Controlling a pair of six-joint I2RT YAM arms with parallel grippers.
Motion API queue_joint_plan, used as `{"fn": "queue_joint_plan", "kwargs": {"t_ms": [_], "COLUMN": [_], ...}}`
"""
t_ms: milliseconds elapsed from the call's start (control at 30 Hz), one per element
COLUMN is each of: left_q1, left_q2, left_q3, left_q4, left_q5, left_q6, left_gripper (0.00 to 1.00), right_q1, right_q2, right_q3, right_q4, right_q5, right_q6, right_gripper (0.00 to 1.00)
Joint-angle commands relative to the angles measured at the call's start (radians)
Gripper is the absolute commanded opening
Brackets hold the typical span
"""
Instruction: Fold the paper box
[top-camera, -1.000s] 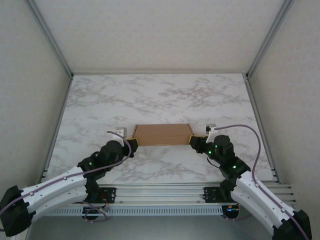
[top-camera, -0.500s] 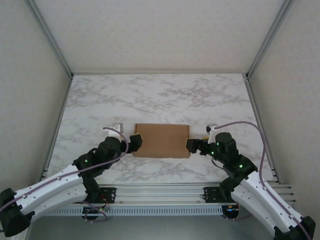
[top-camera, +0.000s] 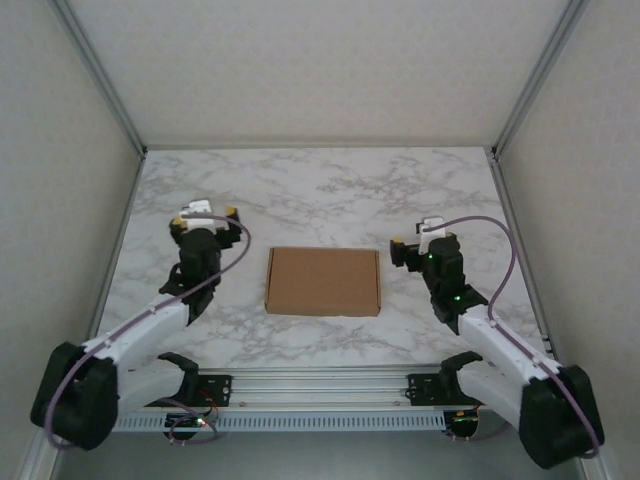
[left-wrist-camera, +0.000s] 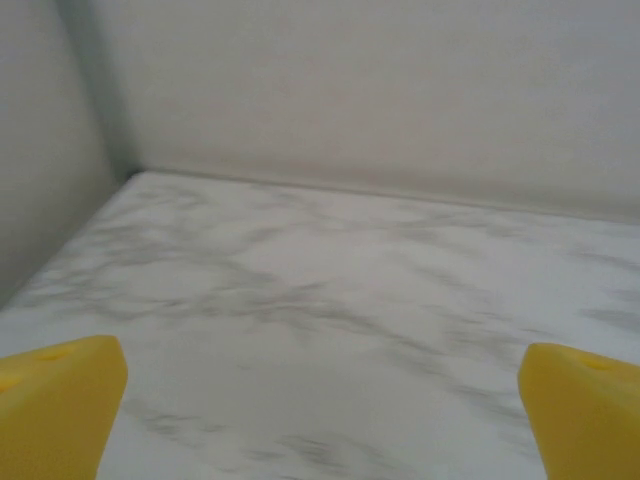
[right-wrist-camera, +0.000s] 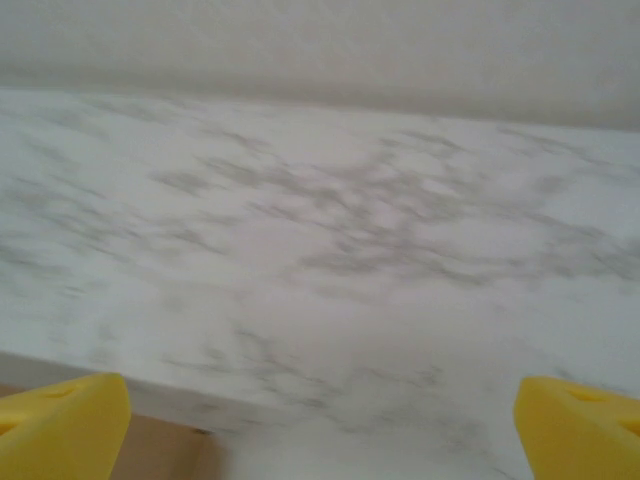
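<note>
The paper box (top-camera: 322, 281) is a plain brown shallow rectangle with its lid down, lying flat on the marble table (top-camera: 320, 190) in the middle. My left gripper (top-camera: 205, 215) hovers to the box's left and a little farther back, well apart from it. Its yellow fingertips (left-wrist-camera: 55, 405) stand wide open over bare marble with nothing between them. My right gripper (top-camera: 420, 242) sits just off the box's right end, also open and empty. A brown corner of the paper box (right-wrist-camera: 165, 452) shows low at the left of the right wrist view, beside the left fingertip (right-wrist-camera: 60, 425).
Aluminium frame rails (top-camera: 120, 250) run along the table's left and right sides. White walls close in the back (top-camera: 320, 70). A metal rail (top-camera: 320, 385) with both arm bases runs along the near edge.
Both grippers opened and let go of the box's ends. The left one swung away to the left and back, the right one pulled off to the right. The box now lies flat.
</note>
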Motion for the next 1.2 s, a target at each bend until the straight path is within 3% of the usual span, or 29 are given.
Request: {"fn": "queue_joint_plan", "kwargs": {"t_ms": [0, 100, 200, 267, 333, 367, 400, 467, 500, 600, 1167], "left_q1": [0.049, 0.074, 0.124, 0.140, 0.174, 0.203, 0.240, 0.273, 0.275, 0.296, 0.297], "left_q2": [0.093, 0.218, 0.265, 0.328, 0.377, 0.373, 0.386, 0.433, 0.405, 0.425, 0.420], "left_q3": [-0.091, -0.138, -0.160, -0.140, -0.142, -0.157, -0.199, -0.241, -0.216, -0.190, -0.192], "left_q4": [0.187, 0.327, 0.514, 0.574, 0.634, 0.639, 0.718, 0.856, 0.750, 0.736, 0.729], "left_q5": [0.048, 0.003, 0.104, 0.104, 0.126, 0.144, 0.204, 0.252, 0.309, 0.391, 0.391], "left_q6": [0.069, 0.069, 0.037, 0.051, 0.025, -0.014, -0.042, -0.059, -0.049, -0.040, -0.039], "left_gripper": [1.00, 1.00, 1.00, 1.00, 1.00, 1.00, 1.00, 1.00, 1.00, 1.00, 1.00], "right_q1": [-0.102, -0.182, -0.253, -0.274, -0.277, -0.277, -0.278, -0.277, -0.277, -0.264, -0.254], "right_q2": [0.101, 0.203, 0.309, 0.382, 0.501, 0.515, 0.476, 0.504, 0.498, 0.505, 0.504], "right_q3": [-0.057, -0.117, -0.070, -0.072, -0.112, -0.106, -0.060, -0.021, 0.001, 0.015, 0.023], "right_q4": [0.267, 0.444, 0.501, 0.590, 0.793, 0.772, 0.622, 0.601, 0.545, 0.528, 0.512], "right_q5": [0.011, -0.023, -0.169, -0.219, -0.240, -0.279, -0.311, -0.325, -0.299, -0.265, -0.246], "right_q6": [-0.013, 0.024, 0.060, 0.073, 0.071, 0.058, 0.037, 0.038, 0.042, 0.038, 0.030], "right_gripper": [0.99, 0.99, 0.99, 0.99, 0.99, 0.99, 0.99, 0.99, 0.99, 0.99, 0.99]}}
